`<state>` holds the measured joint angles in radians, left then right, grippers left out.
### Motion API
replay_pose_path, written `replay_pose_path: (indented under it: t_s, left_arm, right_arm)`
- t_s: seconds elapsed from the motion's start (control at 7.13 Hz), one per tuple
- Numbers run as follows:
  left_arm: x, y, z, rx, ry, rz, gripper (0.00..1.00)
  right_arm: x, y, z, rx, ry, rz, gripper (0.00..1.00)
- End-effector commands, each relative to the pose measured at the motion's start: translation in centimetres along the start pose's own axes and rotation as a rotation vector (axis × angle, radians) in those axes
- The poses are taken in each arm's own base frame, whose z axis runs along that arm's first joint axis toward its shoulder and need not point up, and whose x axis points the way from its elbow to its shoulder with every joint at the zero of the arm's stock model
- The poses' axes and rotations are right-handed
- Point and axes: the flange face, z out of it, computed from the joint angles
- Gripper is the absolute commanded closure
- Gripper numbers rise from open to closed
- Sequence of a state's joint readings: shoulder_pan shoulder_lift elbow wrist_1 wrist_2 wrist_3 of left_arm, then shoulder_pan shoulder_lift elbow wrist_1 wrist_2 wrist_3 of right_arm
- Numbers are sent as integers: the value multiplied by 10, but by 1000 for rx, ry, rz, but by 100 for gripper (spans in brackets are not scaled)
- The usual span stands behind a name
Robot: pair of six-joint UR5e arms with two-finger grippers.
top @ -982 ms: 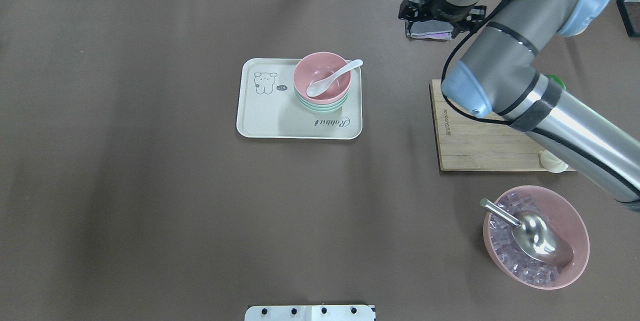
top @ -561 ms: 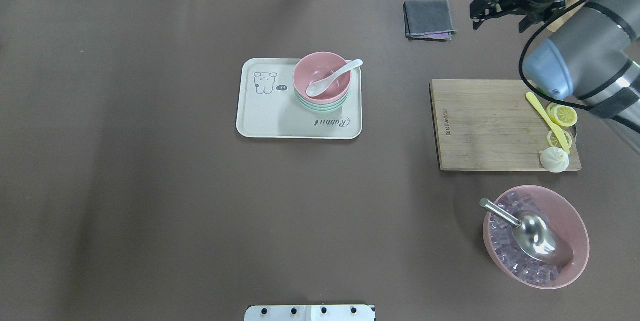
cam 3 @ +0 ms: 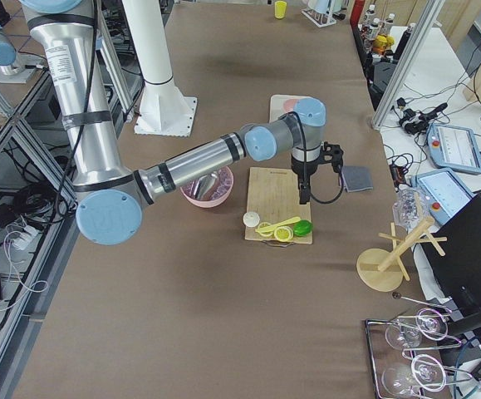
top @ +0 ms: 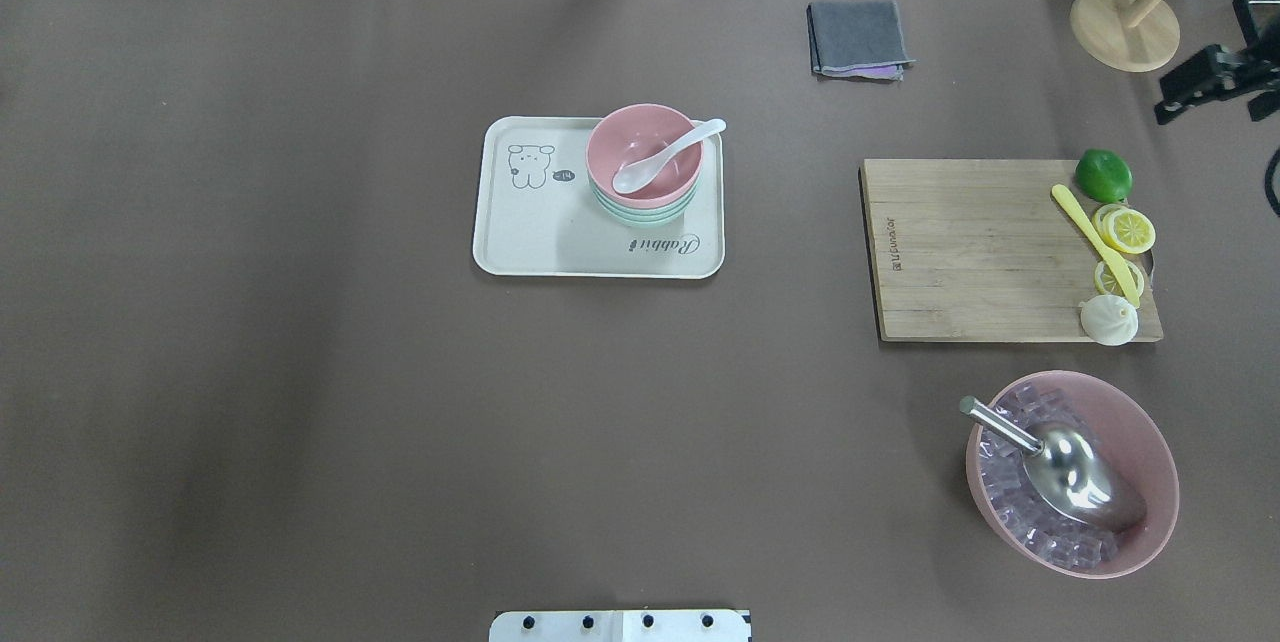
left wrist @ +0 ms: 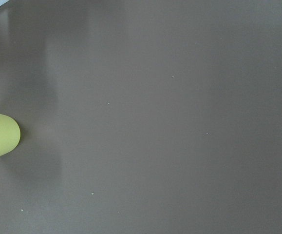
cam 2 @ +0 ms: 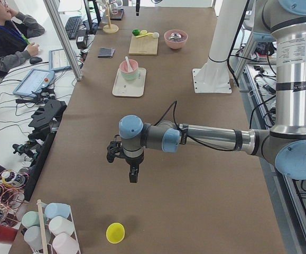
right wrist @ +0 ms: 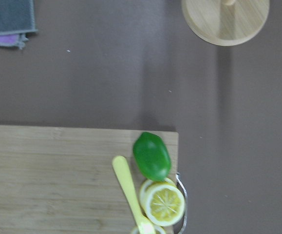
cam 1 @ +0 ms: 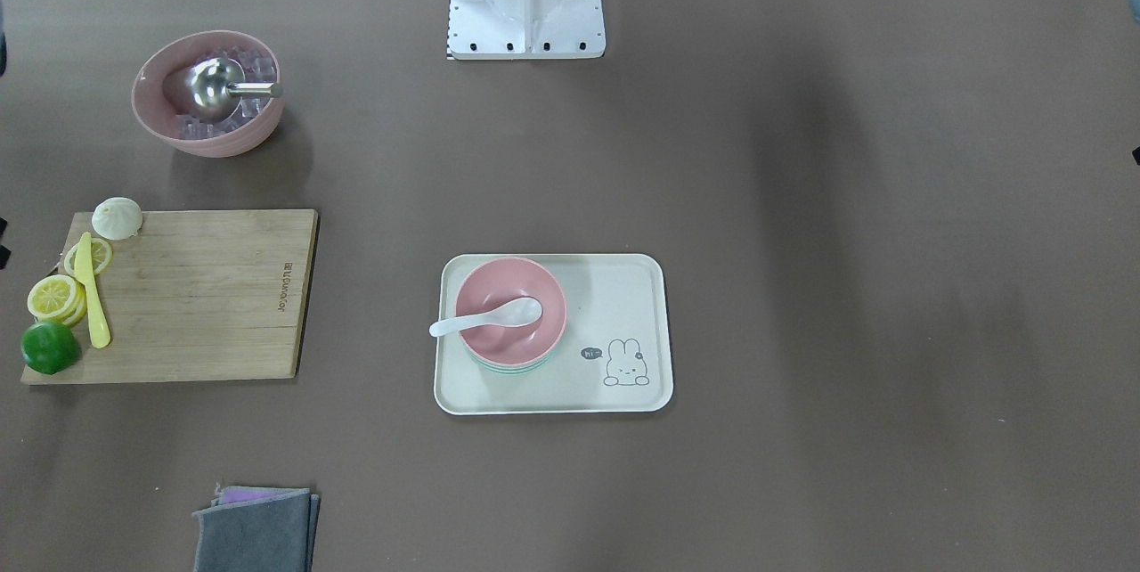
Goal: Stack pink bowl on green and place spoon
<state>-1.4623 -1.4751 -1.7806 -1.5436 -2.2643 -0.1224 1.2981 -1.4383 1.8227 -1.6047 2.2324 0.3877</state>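
Observation:
The pink bowl point(top: 645, 154) sits nested on the green bowl point(top: 640, 213) at the right end of the cream tray point(top: 530, 242). The white spoon point(top: 665, 156) lies in the pink bowl with its handle over the rim. The stack also shows in the front view: pink bowl point(cam 1: 510, 314), spoon point(cam 1: 485, 318). My right gripper point(top: 1210, 97) is at the far right edge of the overhead view, well away from the tray, open and empty. My left gripper point(cam 2: 132, 177) hangs over bare table far from the tray; I cannot tell whether it is open or shut.
A wooden board point(top: 970, 252) holds a lime point(top: 1103, 174), lemon slices and a yellow knife. A pink bowl of ice with a metal scoop point(top: 1070, 472) is at the near right. A grey cloth point(top: 858, 37) and a wooden stand point(top: 1110, 27) sit at the far side. A yellow cup point(cam 2: 115, 233) lies near the left gripper.
My right arm has swung from above the grey cloth to the right edge of the overhead view, uncovering the board. The bowls and spoon have not moved.

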Motion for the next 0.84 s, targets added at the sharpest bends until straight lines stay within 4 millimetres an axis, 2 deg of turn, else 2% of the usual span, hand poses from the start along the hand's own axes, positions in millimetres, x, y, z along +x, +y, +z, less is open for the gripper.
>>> replay_pose_path:
  t_s: [0.0,0.14,0.28,0.42,0.56,0.7]
  left_arm:
    - [24,8,-31,-74,-18,-58,2]
    - [25,4,-34,-68,-10,-57,2]
    - [29,-6,-46,-41,-11,-48,1]
    - [26,-7,-47,-35,-13,-36,2]
    - [11,0,-43,-42,-5,73,2]
    - [-20,3,-38,-49,-1,109,2]
  right_arm:
    - [91,63,16,-68,29,-26,0]
    - [116,82,22,-88,40,18,0]
    - [138,105,22,-103,42,35,0]
    - [164,134,29,-104,42,-5,0]
    - [186,172,40,-68,39,-32,0]
    - [203,208,48,-59,25,-29,0]
